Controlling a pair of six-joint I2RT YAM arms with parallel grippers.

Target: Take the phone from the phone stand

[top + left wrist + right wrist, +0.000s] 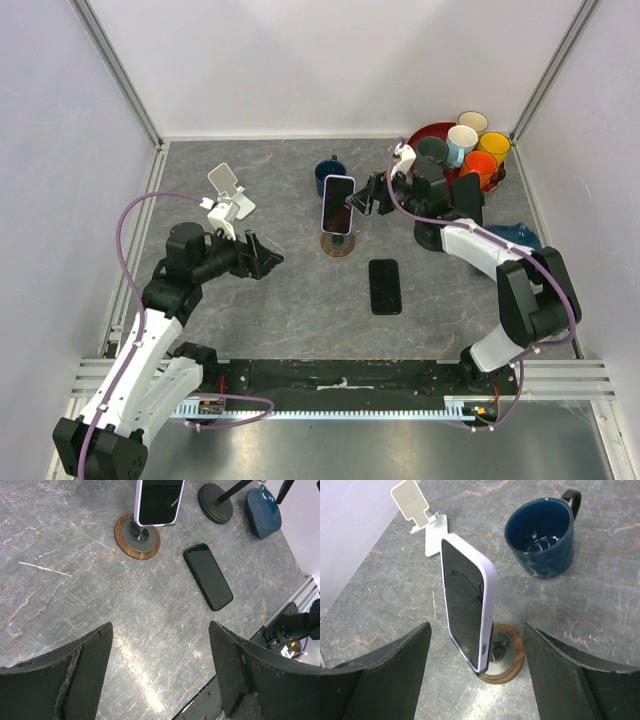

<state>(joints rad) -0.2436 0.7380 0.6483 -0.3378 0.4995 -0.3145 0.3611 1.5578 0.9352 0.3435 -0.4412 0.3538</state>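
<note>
SUPERVISOR: Report the location of the phone.

OPERATOR: I read the phone (pixel 338 204) as mounted upright on the phone stand (pixel 338 245), near the middle of the table (pixel 280 310); it leans back slightly on the post; the stand's round, wood-rimmed base lies flat on the surface; a blue mug (pixel 329 176) stands just behind it.

SUPERVISOR: Why is the right arm placed as it is?

OPERATOR: I judge it an approach for a side grasp. The right gripper (pixel 366 200) sits level with the phone's body, fingers apart, the gap in line with the phone's long edges; in the right wrist view the phone stands ahead between the two fingers; I cannot tell whether either one touches the case; nothing is clamped.

SUPERVISOR: And the left arm?

OPERATOR: The left gripper (pixel 262 255) hangs well apart to the left, fingers spread, holding nothing; I judge it parked out of the lift path, and available to steady the base if required.

SUPERVISOR: Describe the phone itself.

OPERATOR: Slim body; dark glossy screen, unlit; pale lilac case with rounded corners. Do not confuse it with the black phone (pixel 385 286) lying flat nearer the arm bases; the white folding stand (pixel 229 195) at the left holds nothing. I expect the smooth case to slip under a light grip.
</note>
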